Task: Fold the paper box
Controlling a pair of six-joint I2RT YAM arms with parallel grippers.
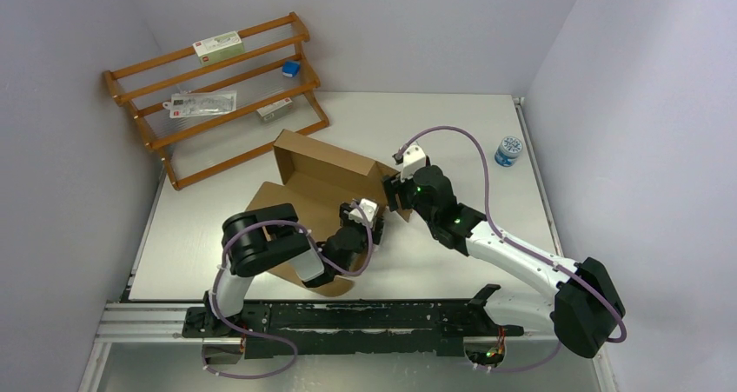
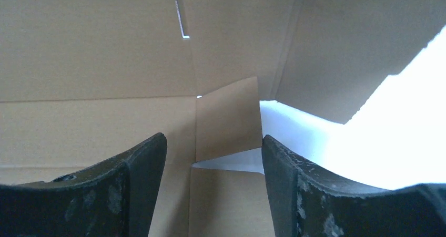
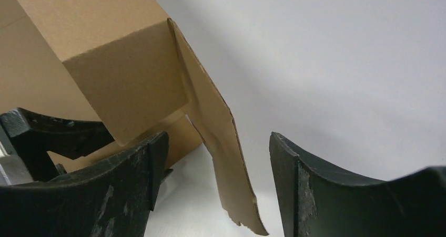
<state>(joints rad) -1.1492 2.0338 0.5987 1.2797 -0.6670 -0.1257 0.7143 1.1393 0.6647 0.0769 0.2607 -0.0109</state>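
Observation:
The brown cardboard paper box [image 1: 317, 170] lies half folded mid-table, its far wall and one side wall raised, a flat panel reaching toward the arm bases. My left gripper [image 1: 355, 211] is open over the box's inside; the left wrist view shows the floor, a small upright flap [image 2: 227, 119] and slits between its fingers. My right gripper [image 1: 398, 192] is open at the box's right corner. In the right wrist view a ragged end flap [image 3: 221, 142] hangs between its fingers, touching neither.
A wooden rack [image 1: 217, 88] with small packets and a blue block stands at the back left. A small blue-and-white jar [image 1: 508, 150] sits at the right edge. Walls close in both sides; a metal rail [image 1: 348, 322] runs along the near edge.

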